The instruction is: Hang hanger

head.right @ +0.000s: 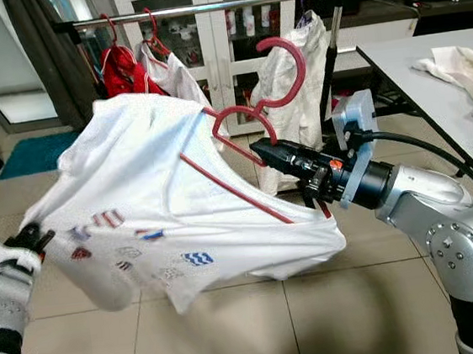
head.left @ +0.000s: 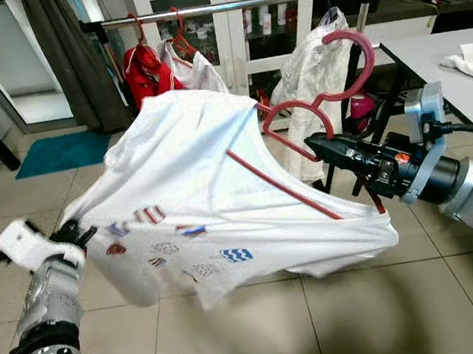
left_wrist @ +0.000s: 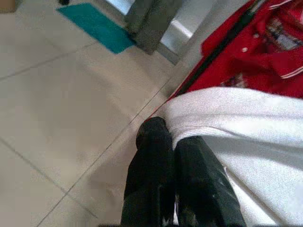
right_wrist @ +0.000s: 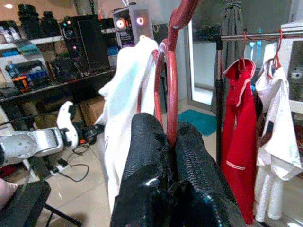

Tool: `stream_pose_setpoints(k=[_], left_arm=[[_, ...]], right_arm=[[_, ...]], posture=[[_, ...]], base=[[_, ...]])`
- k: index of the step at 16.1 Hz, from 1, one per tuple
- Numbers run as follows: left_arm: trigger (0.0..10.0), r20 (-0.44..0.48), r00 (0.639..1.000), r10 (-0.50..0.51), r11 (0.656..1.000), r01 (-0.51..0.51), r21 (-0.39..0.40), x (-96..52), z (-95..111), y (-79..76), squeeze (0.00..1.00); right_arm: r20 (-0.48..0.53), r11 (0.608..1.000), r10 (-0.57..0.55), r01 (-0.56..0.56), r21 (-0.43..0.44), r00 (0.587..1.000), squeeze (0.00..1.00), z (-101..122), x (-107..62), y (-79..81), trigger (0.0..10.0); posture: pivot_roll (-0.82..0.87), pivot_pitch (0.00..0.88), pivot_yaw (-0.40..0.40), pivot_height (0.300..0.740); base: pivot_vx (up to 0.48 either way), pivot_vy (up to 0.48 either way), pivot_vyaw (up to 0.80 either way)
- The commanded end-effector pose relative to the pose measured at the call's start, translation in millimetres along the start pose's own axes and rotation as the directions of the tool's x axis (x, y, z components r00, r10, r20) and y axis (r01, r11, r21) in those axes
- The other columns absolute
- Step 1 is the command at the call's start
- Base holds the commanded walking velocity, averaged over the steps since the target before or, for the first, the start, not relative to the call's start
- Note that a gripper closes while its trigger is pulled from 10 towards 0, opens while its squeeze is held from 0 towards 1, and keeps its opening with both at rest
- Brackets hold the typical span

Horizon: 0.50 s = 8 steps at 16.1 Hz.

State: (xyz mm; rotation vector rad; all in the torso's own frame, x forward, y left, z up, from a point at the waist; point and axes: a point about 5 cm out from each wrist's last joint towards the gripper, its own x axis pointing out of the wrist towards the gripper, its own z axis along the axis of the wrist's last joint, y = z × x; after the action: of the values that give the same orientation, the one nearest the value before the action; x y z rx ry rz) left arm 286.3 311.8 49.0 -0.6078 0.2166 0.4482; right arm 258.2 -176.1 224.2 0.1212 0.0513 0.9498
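Red plastic, the hanger (head.left: 322, 109) carries a white T-shirt (head.left: 212, 188) and is held in mid-air before the metal clothes rail (head.left: 235, 5), its hook below the bar and clear of it. The right end effector (head.left: 314, 145) has its two black fingers pinched together on the hanger's neck, while the left end effector (left_wrist: 173, 151), pressed together on the shirt's edge, holds the cloth out to the robot's left. On the rail hang a red garment (head.left: 145, 72) and other white clothes; a white table (head.left: 453, 61) stands to the right.
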Motion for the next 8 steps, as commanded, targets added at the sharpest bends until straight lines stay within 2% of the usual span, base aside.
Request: stream_pose_setpoints(k=[1,3,4,5,6,7,8], left_arm=[[0.0,0.021,0.999,0.032,0.999,-0.031,-0.015,-2.1,1.5,7.6,0.0],[0.0,-0.032,0.998,-0.057,0.998,0.058,0.031,-2.2,-9.7,-5.4,0.0],[0.0,-0.065,0.987,-0.147,0.988,0.15,0.046,-2.8,-17.8,-19.2,0.0],[6.4,-0.103,0.96,-0.26,0.965,0.263,0.019,-4.9,-24.4,-33.7,0.0],[10.0,-0.116,0.926,-0.358,0.932,0.362,0.009,-8.4,-26.8,-44.3,0.0],[10.0,-0.104,0.918,-0.382,0.921,0.388,0.039,-9.3,-24.4,-45.9,0.43],[10.0,-0.087,0.924,-0.373,0.924,0.378,0.059,-8.7,-19.8,-42.4,1.0]], right_arm=[[0.036,0.999,-0.036,0.038,-0.038,0.999,0.0,7.8,-2.6,-3.8,10.0],[0.052,0.997,-0.064,0.066,-0.036,0.997,0.0,9.1,0.6,-6.5,10.0],[0.054,0.996,-0.074,0.076,-0.036,0.996,0.0,8.7,3.0,-7.5,10.0],[0.041,0.997,-0.067,0.069,-0.045,0.997,0.0,7.0,4.6,-6.0,10.0],[0.016,0.996,-0.058,0.059,-0.065,0.998,0.0,4.4,5.3,-3.9,10.0],[-0.004,0.995,-0.056,0.055,-0.084,0.998,0.0,2.7,5.9,-2.8,10.0],[-0.011,0.994,-0.057,0.056,-0.092,0.998,0.0,2.3,6.2,-2.5,10.0]], posture=[[-0.1,0.0,0.106,0.74],[-0.1,0.0,0.104,0.74],[-0.1,0.0,0.104,0.74],[-0.1,0.0,0.103,0.74],[-0.1,0.0,0.104,0.74],[-0.1,0.0,0.104,0.74],[-0.1,0.0,0.106,0.74]], base=[[0.0,0.0,0.0],[0.0,0.0,0.0],[0.0,0.0,0.0],[0.0,0.0,0.0],[0.0,0.0,0.0],[0.0,0.0,0.0],[0.0,0.0,0.0]])
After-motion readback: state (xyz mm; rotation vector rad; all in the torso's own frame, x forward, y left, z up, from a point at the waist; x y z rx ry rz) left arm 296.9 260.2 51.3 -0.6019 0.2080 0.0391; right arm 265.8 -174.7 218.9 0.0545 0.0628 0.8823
